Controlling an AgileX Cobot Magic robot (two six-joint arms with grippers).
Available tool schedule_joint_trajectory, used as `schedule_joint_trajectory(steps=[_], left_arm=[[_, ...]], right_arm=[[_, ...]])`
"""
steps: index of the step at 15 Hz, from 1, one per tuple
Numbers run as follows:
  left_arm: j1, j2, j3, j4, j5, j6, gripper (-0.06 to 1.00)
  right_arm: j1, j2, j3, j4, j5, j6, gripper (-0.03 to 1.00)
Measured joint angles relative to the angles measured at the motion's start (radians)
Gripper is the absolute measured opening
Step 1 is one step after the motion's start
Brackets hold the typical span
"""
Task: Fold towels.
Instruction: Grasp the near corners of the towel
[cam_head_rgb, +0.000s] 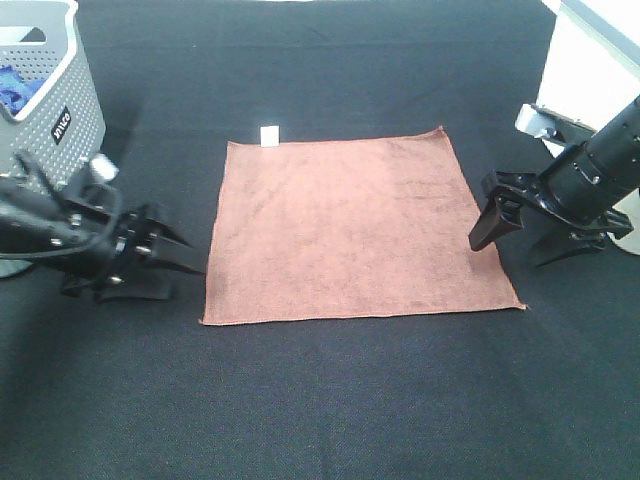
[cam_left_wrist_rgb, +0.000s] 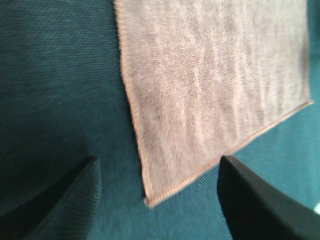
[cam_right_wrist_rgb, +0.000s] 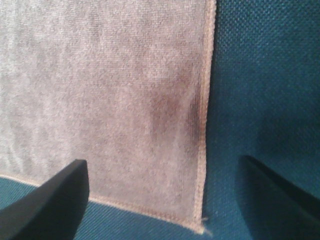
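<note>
The reddish-brown towel (cam_head_rgb: 355, 225) lies flat and spread out in the middle of the black table, its small white tag (cam_head_rgb: 268, 134) at the far left corner. My left gripper (cam_head_rgb: 193, 258) is open and empty, low over the table just left of the towel's near left corner. The left wrist view shows that corner (cam_left_wrist_rgb: 150, 197) between the open fingers (cam_left_wrist_rgb: 55, 200). My right gripper (cam_head_rgb: 525, 240) is open and empty at the towel's right edge, near its near right corner. The right wrist view shows that corner (cam_right_wrist_rgb: 197, 222) between the fingers (cam_right_wrist_rgb: 50, 205).
A grey perforated basket (cam_head_rgb: 45, 110) stands at the far left and holds a blue cloth (cam_head_rgb: 12, 88). A white object (cam_head_rgb: 600, 60) stands at the far right edge. The table (cam_head_rgb: 330, 400) is covered in black fabric.
</note>
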Motion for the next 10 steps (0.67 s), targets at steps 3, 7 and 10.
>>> schedule_joint_trajectory(steps=[3, 7, 10], left_arm=[[-0.060, 0.031, -0.027, -0.023, -0.057, 0.000, 0.64], [-0.093, 0.097, -0.100, -0.094, -0.030, 0.000, 0.64], [-0.132, 0.132, -0.145, -0.108, -0.011, 0.000, 0.62]], right_arm=[[0.000, 0.044, -0.003, 0.088, -0.002, -0.051, 0.76], [0.002, 0.105, -0.011, 0.220, 0.011, -0.139, 0.75], [0.039, 0.113, -0.012, 0.254, -0.004, -0.159, 0.69]])
